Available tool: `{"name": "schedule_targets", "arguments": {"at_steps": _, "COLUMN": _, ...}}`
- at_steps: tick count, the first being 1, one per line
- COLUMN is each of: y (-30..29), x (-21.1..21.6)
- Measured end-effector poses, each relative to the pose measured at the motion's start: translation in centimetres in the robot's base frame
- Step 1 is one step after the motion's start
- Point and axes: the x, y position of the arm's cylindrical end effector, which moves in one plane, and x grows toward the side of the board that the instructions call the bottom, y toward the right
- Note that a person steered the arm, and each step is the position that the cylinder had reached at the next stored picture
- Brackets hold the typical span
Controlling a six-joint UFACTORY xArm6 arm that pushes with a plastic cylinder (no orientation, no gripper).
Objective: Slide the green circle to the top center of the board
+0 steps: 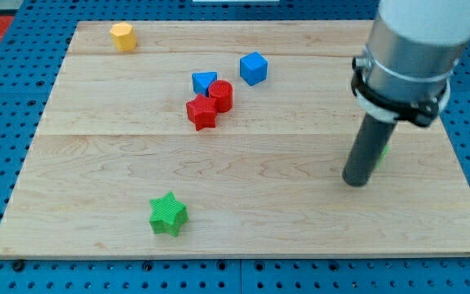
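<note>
The green circle [381, 153] shows only as a thin green sliver behind the rod at the view's right; most of it is hidden. My tip [355, 181] rests on the board just left of and below that sliver, touching or nearly touching it. The wooden board [243, 204] fills most of the view.
A green star [168, 214] lies at the bottom left. A red star [201, 112], a red cylinder [220, 95] and a blue triangle [204, 82] cluster at the upper middle, with a blue cube [253, 68] to their right. A yellow hexagon [122, 36] sits at the top left.
</note>
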Motion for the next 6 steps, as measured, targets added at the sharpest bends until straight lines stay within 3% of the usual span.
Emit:
{"name": "schedule_targets", "arguments": {"at_steps": 1, "y": 3.7, "x": -1.9}}
{"name": "schedule_targets", "arguments": {"at_steps": 2, "y": -0.2, "x": -10.5}}
{"name": "schedule_targets", "arguments": {"at_steps": 3, "y": 0.0, "x": -16.4}}
{"name": "schedule_targets", "arguments": {"at_steps": 4, "y": 1.5, "x": -15.5}}
{"name": "schedule_targets", "arguments": {"at_steps": 5, "y": 2.4, "x": -18.4}}
{"name": "schedule_targets", "arguments": {"at_steps": 6, "y": 0.6, "x": -24.1}}
